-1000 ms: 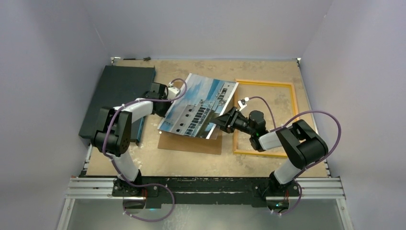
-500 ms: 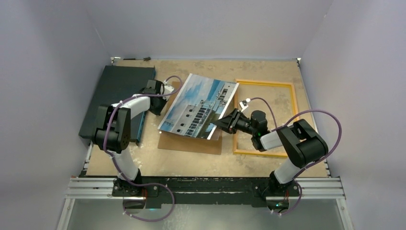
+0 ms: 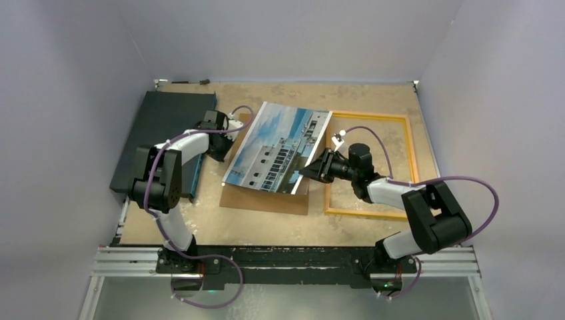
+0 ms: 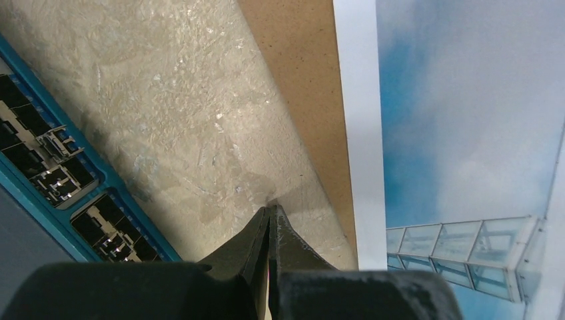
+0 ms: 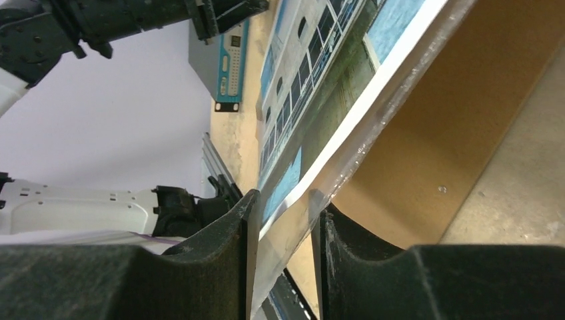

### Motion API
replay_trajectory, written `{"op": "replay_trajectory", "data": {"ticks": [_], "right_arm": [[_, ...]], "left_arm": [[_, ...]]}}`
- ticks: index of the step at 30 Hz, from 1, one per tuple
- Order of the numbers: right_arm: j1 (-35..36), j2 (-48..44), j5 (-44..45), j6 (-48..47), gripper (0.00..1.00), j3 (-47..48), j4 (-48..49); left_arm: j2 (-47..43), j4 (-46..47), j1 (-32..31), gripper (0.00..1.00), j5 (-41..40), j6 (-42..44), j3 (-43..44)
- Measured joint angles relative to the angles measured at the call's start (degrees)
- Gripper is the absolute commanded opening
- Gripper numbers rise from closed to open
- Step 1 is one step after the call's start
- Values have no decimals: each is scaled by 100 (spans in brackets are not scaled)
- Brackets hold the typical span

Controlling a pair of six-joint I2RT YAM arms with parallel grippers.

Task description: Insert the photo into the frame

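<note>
The left tool [image 4: 270,212] is pinched shut and empty, now backed off the glossy rectangular photo of blue sky and a pale building [image 3: 276,148]. Its tip sits low over the sandy worktop [image 4: 186,133] beside the plain brown backing board [image 3: 266,199]. The photo lies tilted over that board, just left of the thin yellow-orange rectangular frame [image 3: 411,153]. The right tool [image 5: 283,207] is narrowing around the photo's near-right edge but does not yet grip it. The right arm stretches leftward, forearm low. Carry to frame looks next.
</note>
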Motion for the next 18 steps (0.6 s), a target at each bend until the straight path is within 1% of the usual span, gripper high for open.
{"op": "replay_trajectory", "data": {"ticks": [7,12,14,18], "right_arm": [[-15,-28,0,-164,36,0,-452],[-81,-319,-4,-323,37,7,-811],[-109,-431,-7,-356,32,7,-850],[-153,-549,-9,-389,19,4,-861]], "left_arm": [[0,-4,-17,0,109,-2,2],[0,-20,-17,0,146,-2,13],[0,-26,-17,0,173,-4,15],[0,-28,-39,0,199,-4,15]]}}
